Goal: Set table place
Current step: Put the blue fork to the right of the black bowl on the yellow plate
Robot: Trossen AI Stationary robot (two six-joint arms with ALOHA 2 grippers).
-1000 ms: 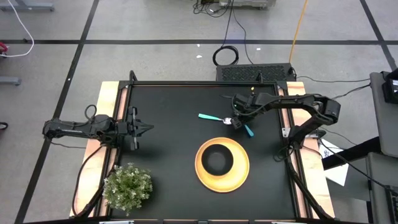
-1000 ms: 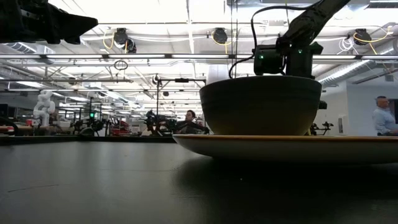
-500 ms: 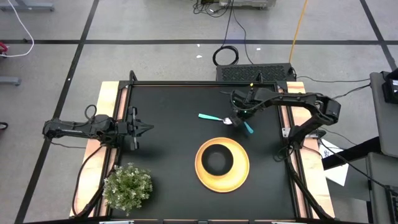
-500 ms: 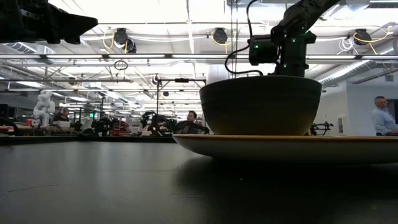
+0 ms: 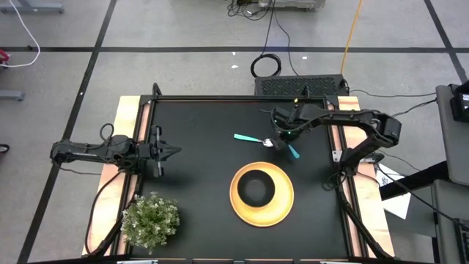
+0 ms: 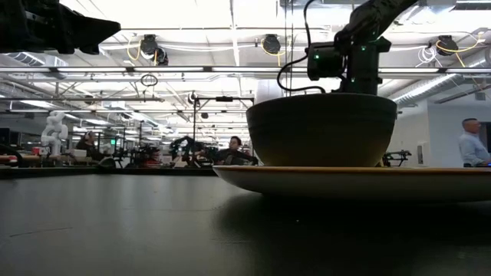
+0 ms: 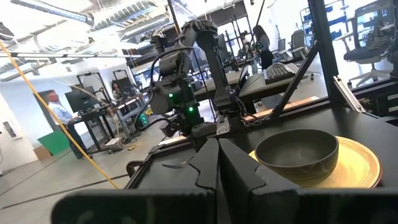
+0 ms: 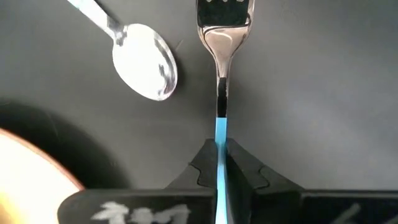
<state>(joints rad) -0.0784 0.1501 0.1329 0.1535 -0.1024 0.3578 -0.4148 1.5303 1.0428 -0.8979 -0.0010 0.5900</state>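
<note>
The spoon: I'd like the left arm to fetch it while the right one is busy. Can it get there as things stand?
Probably yes. Bare table lies between the left gripper and the spoon. But the right gripper, shut on the fork, sits close beside the spoon's bowl, so crowding is likely.

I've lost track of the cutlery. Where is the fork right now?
In the high view the fork is right of the table's middle, above the yellow plate and beside the spoon, its teal handle pinched in the right claw.

Grey tiled floor [image 5: 183,29] with dark seams, loose cables [image 5: 265,64], bright ceiling lights [image 6: 230,15], desks [image 7: 292,71], office chairs [image 7: 373,46], people [image 6: 472,146] beyond.
</note>
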